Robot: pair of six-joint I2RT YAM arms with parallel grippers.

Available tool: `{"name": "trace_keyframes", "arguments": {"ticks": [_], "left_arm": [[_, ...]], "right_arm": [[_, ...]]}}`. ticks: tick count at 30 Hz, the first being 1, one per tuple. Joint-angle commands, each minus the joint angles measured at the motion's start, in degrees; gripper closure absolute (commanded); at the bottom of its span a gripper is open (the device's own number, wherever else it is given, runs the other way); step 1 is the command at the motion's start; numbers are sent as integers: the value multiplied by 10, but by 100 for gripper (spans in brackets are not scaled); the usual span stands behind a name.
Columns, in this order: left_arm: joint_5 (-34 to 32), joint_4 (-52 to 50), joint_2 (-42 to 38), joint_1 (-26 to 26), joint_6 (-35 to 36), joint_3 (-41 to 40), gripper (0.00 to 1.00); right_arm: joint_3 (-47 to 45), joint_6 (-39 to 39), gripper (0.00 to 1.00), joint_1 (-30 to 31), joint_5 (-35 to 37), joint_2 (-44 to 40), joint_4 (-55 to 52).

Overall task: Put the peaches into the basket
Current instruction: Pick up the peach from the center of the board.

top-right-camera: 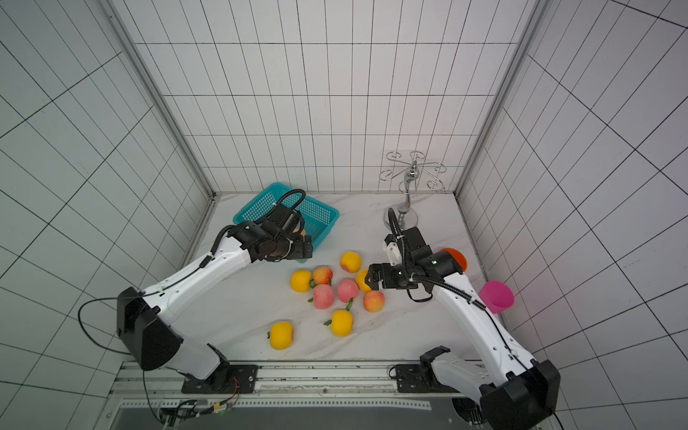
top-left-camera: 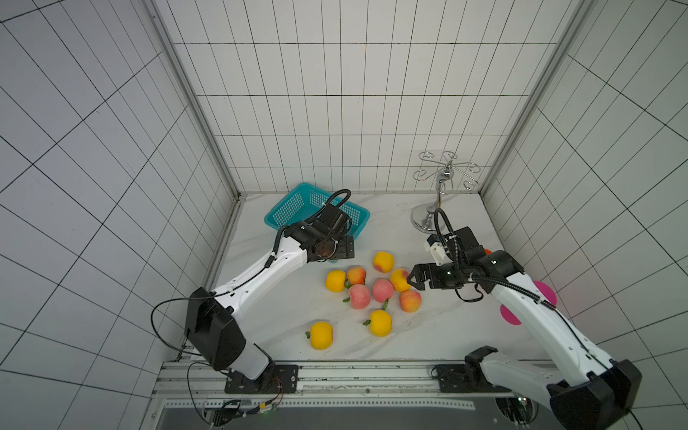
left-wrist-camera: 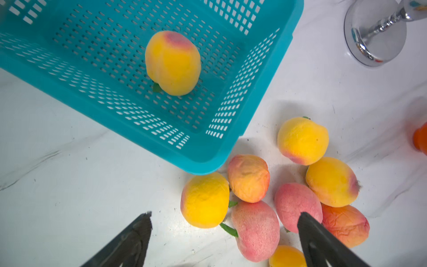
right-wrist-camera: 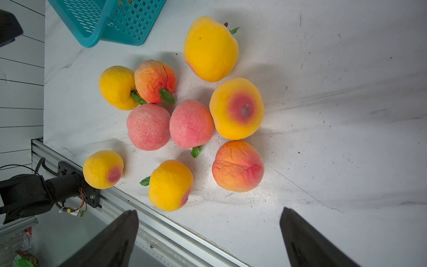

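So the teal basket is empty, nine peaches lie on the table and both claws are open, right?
Not quite: the basket is not empty. The left wrist view shows one yellow peach inside it. The rest holds: nine peaches lie on the table, and the left gripper and right gripper are open.

In both top views the left arm's wrist [top-left-camera: 324, 231] is covering much of the teal basket [top-left-camera: 294, 204] at the surface's far left corner and hiding most of the yellow peach [left-wrist-camera: 173, 62] inside. The right arm [top-left-camera: 521, 298] is covering part of the orange bowl [top-right-camera: 457, 257] and crossing the pink bowl [top-left-camera: 544, 293] by the right edge. In the left wrist view the picture's edges are cutting off the basket, the chrome stand's base [left-wrist-camera: 374, 34] and another yellow peach [left-wrist-camera: 286, 256].
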Motion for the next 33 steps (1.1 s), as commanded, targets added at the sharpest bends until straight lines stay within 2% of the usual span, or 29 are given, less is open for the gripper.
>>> {"name": "trace_keyframes", "arguments": {"ticks": [1,7,14,26,33], "left_arm": [[-14,-6,-30,-22,-47,-31,3],[10,14,-74,-37,-78,-95,3],[25,34,-101,-35,-69,-147,3],[75,56,-120,-30,-37,-188,3],[94,56,-132,-6,-21,-190,3]], "right_arm": [[-25,14,0,4,0,-7,-7],[-51,32,0,13,2,-6,5],[-88,78,0,27,22,8,39],[-107,131,0,38,51,47,76],[-137,141,0,43,54,77,115]]}}
